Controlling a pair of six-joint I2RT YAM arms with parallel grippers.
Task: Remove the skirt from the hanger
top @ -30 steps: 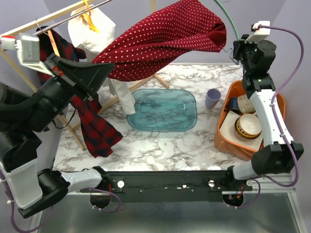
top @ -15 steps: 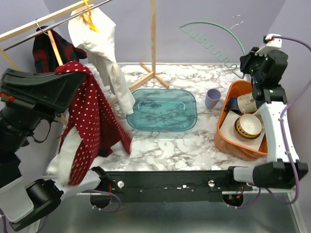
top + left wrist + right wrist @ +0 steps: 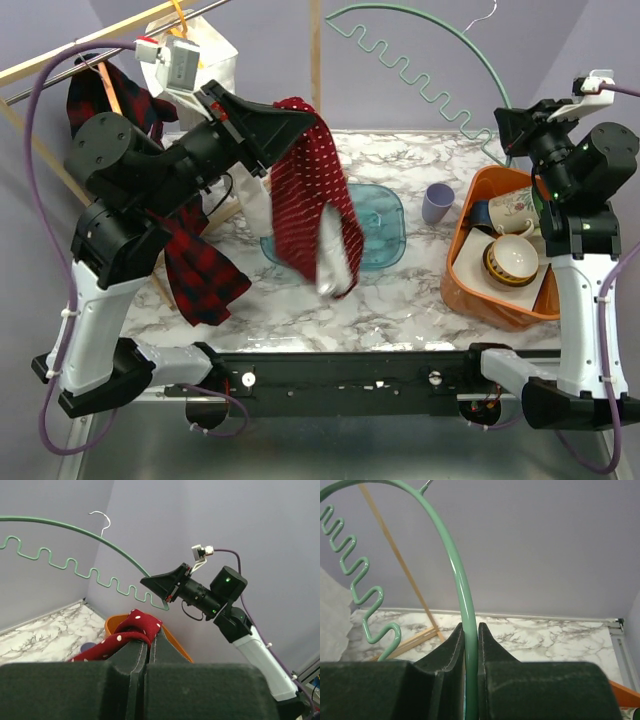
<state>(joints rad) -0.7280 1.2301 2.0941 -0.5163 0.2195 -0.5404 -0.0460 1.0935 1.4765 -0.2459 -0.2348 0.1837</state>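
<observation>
1. Skirt (image 3: 312, 205), red with white dots, hangs from the left gripper (image 3: 146, 646) and drapes straight down below its fingertips; it is off the hanger (image 3: 468, 615).
2. Left gripper jaws are pressed fully together, with a fold of the skirt pinched between them and bunched over the tips.
3. Beneath the left gripper, the skirt's lower end hangs at the near part of a blue tray (image 3: 385, 240) on the marble table (image 3: 400, 300). Whether the cloth touches either one cannot be told.
4. Right gripper (image 3: 471, 630) has its jaws nearly closed, clamped on the hanger's curved green rod, which runs up between the two fingers.
5. From the right gripper the hanger arcs up and toward the left arm. Its wavy lower wire and metal hook are high in the air, well apart from the skirt.
6. Below the right gripper sits an orange bin (image 3: 462, 280) holding a bowl (image 3: 510, 260) and a mug (image 3: 510, 212). A purple cup (image 3: 437, 203) stands just beside the bin, on the side toward the left gripper.
7. Behind the left gripper and to its left stands a wooden rack (image 3: 60, 50). A plaid garment (image 3: 200, 275) and a white garment (image 3: 205, 65) hang from it.
</observation>
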